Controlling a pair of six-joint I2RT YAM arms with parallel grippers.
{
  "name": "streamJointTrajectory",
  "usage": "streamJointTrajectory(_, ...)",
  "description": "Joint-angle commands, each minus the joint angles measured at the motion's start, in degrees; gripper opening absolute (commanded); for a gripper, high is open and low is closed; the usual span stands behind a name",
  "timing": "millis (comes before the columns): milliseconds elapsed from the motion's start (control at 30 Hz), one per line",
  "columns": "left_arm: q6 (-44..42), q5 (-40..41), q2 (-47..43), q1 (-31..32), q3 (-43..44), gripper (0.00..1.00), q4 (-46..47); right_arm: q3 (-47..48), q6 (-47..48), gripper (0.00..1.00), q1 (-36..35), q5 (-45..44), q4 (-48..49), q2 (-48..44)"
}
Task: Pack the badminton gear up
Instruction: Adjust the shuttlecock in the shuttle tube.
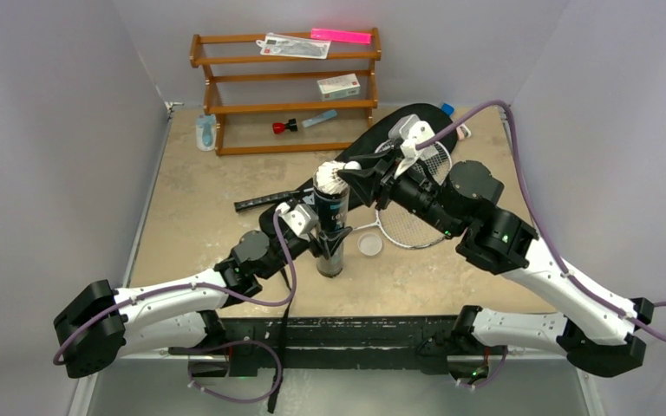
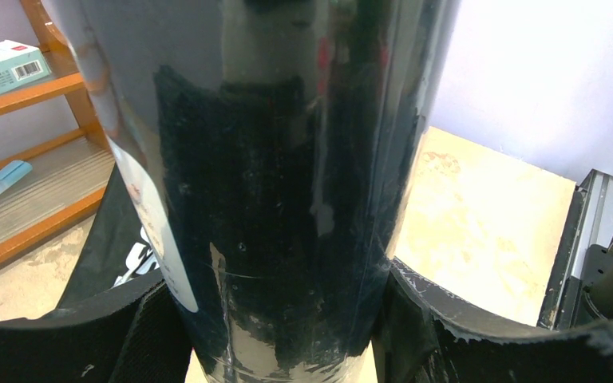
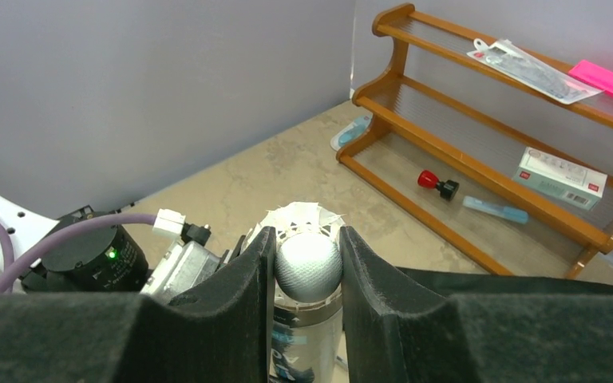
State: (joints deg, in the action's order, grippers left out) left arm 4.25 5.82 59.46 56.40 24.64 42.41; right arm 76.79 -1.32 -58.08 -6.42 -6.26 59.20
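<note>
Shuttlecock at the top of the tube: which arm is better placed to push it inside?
Right. The right gripper is shut on the shuttlecock, directly at the mouth of the tube. The left gripper is clamped around the tube, holding it upright, so it is not free.

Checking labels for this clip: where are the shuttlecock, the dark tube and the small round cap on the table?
shuttlecock [image 3: 309,263], right wrist view, on its rounded cork.
dark tube [image 2: 287,199], left wrist view, on its glossy side wall.
small round cap [image 1: 369,244], top view, on its centre.
</note>
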Motion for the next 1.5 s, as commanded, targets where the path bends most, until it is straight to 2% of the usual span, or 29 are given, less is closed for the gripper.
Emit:
streamJointTrajectory(0,0.0,0.2,0.2,0.2,0.7,0.55,-2.1,2.2,-0.8,0.0,-0.1,1.3,-2.1,0.2)
streamJointTrajectory(400,0.1,-0.7,0.4,0.4,0.9,0.55,-2.6,4.0,-0.5,0.0,0.0,4.2,-2.8,1.3)
streamJointTrajectory(633,-0.2,-0.4,0.2,0.5,1.1,0.55,-3.3,8.5,-0.9,0.0,0.0,5.8,-8.1,3.9)
streamJointTrajectory(1467,0.1,0.8,0.0,0.5,1.3,0.56,-3.7,11.3,-3.0,0.0,-0.1,4.3,-14.6,3.1)
